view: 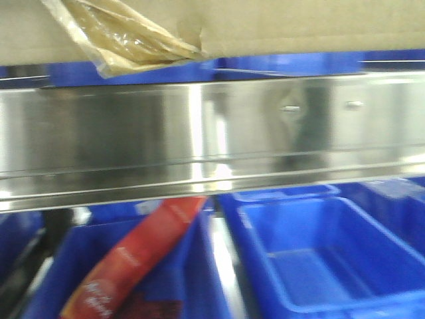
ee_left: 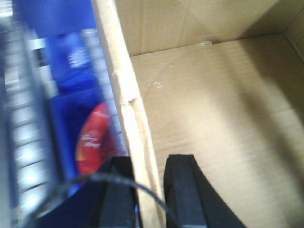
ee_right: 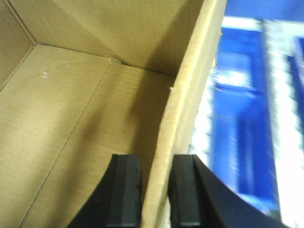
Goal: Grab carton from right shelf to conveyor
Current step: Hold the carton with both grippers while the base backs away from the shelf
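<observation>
Front view's soft all over, smeared sideways; the right shelf rail flares with white glare streaks near its middle. Underneath, the blue bins are bright but hazy. Left wrist view: carton floor well lit, a broad diagonal shadow on its right side, backdrop heavily blurred. Right wrist view: shadow hugging the wall, blue backdrop streaked.

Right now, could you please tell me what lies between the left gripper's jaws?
A wall of the carton stands between the jaws of the left gripper in the left wrist view.
</observation>
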Motion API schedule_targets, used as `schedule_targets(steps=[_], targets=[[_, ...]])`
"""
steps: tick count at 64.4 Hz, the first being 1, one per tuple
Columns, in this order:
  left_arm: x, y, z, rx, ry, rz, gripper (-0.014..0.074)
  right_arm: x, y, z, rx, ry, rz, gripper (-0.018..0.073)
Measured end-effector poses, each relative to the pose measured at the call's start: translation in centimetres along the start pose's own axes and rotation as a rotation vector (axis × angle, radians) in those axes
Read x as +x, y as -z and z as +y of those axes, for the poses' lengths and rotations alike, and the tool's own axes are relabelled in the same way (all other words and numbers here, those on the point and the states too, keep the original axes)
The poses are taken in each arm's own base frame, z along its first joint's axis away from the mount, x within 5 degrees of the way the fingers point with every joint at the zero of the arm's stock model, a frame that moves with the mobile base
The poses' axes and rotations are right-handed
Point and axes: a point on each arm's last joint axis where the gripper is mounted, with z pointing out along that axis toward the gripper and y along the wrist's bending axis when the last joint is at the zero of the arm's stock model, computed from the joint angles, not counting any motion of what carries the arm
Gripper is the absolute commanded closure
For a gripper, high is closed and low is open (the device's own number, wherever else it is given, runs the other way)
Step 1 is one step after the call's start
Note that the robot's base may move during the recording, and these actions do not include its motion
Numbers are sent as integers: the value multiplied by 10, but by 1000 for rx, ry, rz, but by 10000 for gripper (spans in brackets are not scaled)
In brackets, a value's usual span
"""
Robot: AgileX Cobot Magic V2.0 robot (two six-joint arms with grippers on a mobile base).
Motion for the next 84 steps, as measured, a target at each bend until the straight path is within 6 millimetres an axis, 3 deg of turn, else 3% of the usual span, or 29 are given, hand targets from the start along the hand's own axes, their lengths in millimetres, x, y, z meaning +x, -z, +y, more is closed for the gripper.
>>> schedule_targets(steps=[84], targets=[[-1,0,0,-5,-2,-6,613,0,0,0,-1,2,-5,628]])
